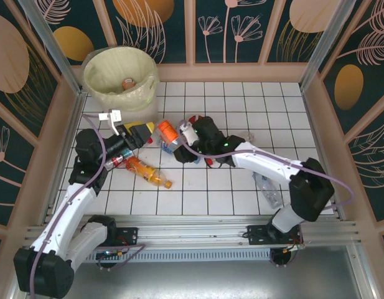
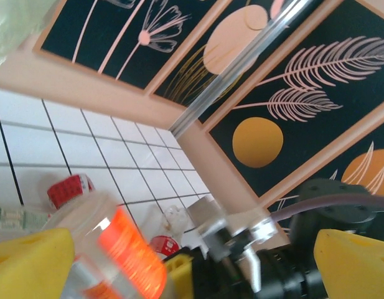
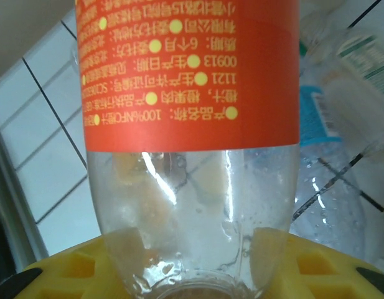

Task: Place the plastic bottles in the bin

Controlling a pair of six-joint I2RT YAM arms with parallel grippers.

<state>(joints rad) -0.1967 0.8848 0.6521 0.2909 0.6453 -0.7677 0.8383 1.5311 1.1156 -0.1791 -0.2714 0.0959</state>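
Observation:
The white bin (image 1: 99, 80) with its pale yellow liner stands at the back left; one bottle (image 1: 128, 83) lies inside. My right gripper (image 1: 179, 137) (image 3: 192, 265) is shut on a clear bottle with an orange label (image 1: 168, 131) (image 3: 192, 93), held above the tiles. My left gripper (image 1: 140, 134) (image 2: 192, 274) is open just left of it, and the orange-labelled bottle (image 2: 120, 252) sits close to its left finger (image 2: 30, 261). On the floor lie an orange bottle (image 1: 148, 172), a red-and-blue one (image 1: 120, 158) and clear ones (image 1: 268, 190).
More bottles lie under and around the grippers: a red-labelled one (image 2: 70, 190), a crushed clear one (image 2: 173, 218) and a blue-labelled clear one (image 3: 341, 124). Wooden-framed walls (image 1: 316, 112) enclose the tiled floor (image 1: 241, 99) on three sides.

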